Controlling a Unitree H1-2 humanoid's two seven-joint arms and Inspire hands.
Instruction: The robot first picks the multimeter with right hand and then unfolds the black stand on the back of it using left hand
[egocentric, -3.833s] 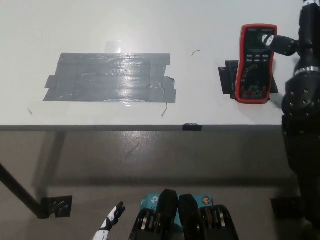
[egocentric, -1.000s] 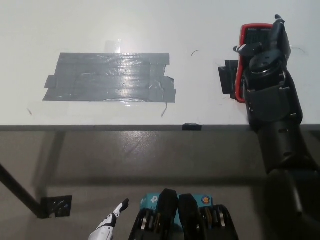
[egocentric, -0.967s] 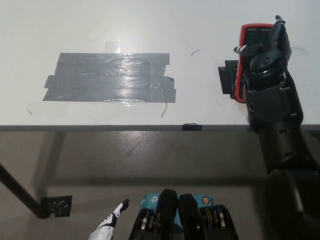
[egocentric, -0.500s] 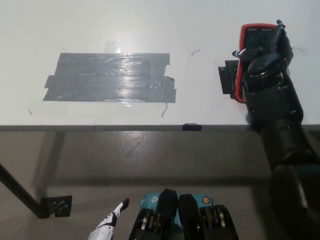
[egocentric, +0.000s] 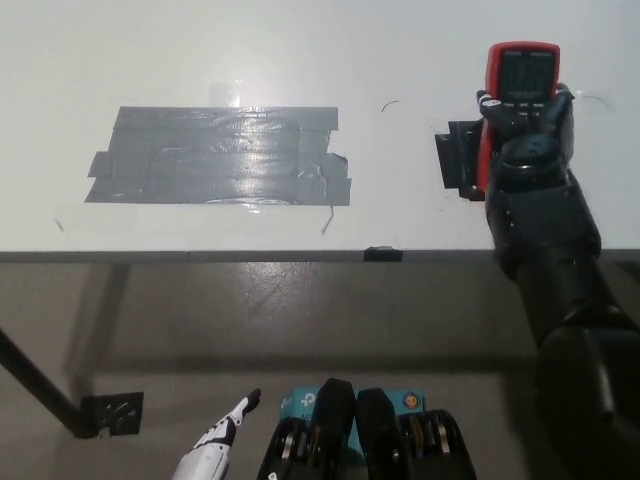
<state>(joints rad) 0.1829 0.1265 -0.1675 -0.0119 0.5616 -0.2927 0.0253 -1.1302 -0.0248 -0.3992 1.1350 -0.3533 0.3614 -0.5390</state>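
Observation:
The red multimeter (egocentric: 523, 70) is at the table's far right, display end pointing away from me and its screen showing. My black right hand (egocentric: 527, 125) is wrapped around its lower body, fingers curled across the front, so the dial is hidden. The stand on its back cannot be seen. Whether the meter is off the table is not clear. My white left hand (egocentric: 215, 452) rests low at the bottom left, below the table edge, with only its tip in view.
A large patch of grey tape (egocentric: 220, 155) lies on the white table (egocentric: 300, 40) left of centre. A black tape square (egocentric: 455, 160) sits just left of the multimeter. The table's front edge carries a small black tab (egocentric: 382, 254). Floor lies below.
My right hand, which lay over the multimeter half a second ago, has closed around its body. The meter now stands a little further right and looks narrower and more upright. The left hand barely moved.

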